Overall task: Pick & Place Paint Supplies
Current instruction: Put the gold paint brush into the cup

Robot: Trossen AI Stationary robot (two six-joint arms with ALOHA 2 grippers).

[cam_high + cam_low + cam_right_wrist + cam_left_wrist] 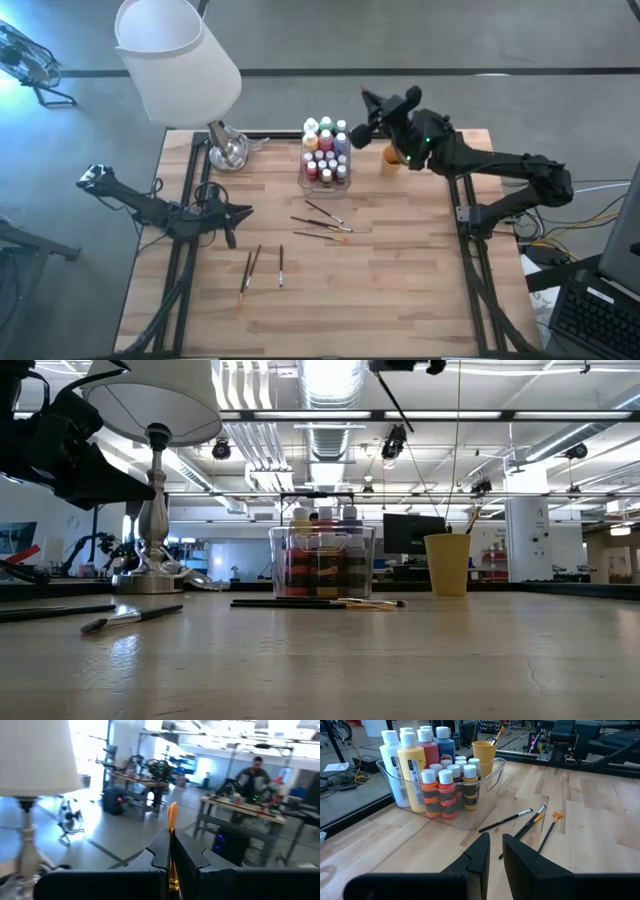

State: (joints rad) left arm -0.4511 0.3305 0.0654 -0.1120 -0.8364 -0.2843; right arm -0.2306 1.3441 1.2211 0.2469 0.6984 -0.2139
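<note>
Above table (pixel 400 260), right gripper (pixel 170 851) pinches paintbrush (pixel 172 820) upright.

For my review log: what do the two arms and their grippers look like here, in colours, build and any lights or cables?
Both arms are dark, nearly black, built of slim jointed segments. The left gripper has two flat, blocky black fingers with squared tips. The right gripper has matching black fingers. A small green light glows on the right arm near its wrist. Loose cables lie beside its base.

— Can you make out that brush (pixel 172 845) in the right gripper (pixel 171 855)?
— Only the orange tip — fingers hide its handle.
— The lamp (pixel 30 765)?
— Its shade's cut off at the edge.
</note>
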